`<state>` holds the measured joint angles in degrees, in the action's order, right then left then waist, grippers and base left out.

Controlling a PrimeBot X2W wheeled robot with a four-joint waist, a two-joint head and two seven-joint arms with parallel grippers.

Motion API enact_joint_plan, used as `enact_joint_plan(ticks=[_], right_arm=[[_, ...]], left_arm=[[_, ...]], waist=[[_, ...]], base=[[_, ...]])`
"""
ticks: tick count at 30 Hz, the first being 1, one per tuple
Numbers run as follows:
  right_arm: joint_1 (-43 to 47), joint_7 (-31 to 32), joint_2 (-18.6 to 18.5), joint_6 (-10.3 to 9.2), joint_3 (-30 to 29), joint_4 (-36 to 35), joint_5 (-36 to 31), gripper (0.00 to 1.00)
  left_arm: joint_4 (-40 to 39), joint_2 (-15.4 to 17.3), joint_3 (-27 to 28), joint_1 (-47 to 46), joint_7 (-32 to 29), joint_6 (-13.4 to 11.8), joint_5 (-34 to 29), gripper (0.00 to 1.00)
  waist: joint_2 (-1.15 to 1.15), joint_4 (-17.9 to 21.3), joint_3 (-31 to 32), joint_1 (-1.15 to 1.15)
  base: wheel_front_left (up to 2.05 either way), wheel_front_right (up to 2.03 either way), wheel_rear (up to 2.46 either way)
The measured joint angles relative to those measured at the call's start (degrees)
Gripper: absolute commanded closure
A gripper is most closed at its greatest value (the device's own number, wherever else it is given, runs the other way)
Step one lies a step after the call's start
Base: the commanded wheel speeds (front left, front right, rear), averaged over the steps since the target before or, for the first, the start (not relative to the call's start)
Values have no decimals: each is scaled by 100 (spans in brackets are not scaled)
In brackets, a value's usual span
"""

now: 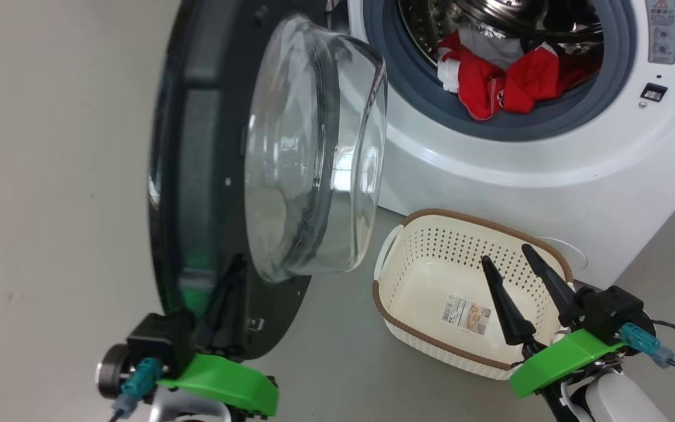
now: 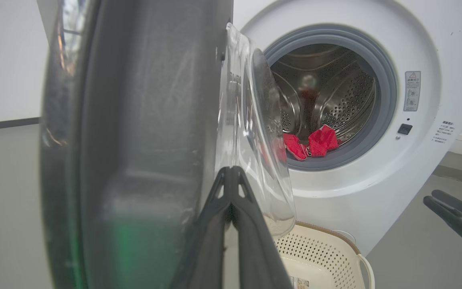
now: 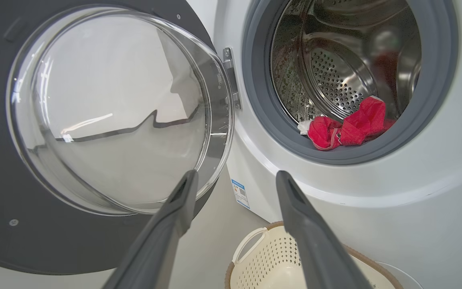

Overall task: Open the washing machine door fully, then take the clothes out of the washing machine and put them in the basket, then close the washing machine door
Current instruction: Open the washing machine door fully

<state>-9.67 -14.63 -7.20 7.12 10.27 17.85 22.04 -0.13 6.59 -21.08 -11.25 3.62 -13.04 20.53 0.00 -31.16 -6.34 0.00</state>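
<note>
Head view: washing machine door [image 1: 197, 176] open left of the washing machine [image 1: 519, 176], clothes [image 1: 490, 88] in its drum, basket [image 1: 431, 246] at its foot under the spread right end effector [image 1: 504, 252]; left wrist view: left end effector [image 2: 231, 171], fingers together, at the door, which overlaps the drum; right wrist view: basket cropped.

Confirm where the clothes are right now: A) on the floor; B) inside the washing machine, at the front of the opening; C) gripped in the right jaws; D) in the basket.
B: the clothes lie inside the washing machine against the grey ring; the basket shows its bare bottom, and the right gripper has its jaws apart around nothing.
</note>
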Motion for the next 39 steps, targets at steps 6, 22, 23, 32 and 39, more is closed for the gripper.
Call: enact_joint_plan(ticks=[6,22,23,32,39], right_arm=[[-141,0,-107,0,166,58,7,0],[-240,0,-416,0,336,116,7,0],[-240,0,-431,0,339,137,7,0],[-238,0,-509,0,346,156,7,0],[-238,0,-545,0,356,164,7,0]], left_arm=[[-37,159,299,28,0,-134,19,100],[612,194,1107,16,563,-466,327,100],[691,191,1151,4,613,-466,355,100],[1471,166,1457,-382,964,-399,559,100],[2061,127,1719,-806,1068,-229,589,100]], waist=[[0,-35,-132,0],[0,-23,-329,0],[0,-19,-332,0],[0,2,-396,0],[0,2,-493,0]], base=[[0,0,0],[0,0,0],[0,0,0],[0,0,0],[0,0,0]])
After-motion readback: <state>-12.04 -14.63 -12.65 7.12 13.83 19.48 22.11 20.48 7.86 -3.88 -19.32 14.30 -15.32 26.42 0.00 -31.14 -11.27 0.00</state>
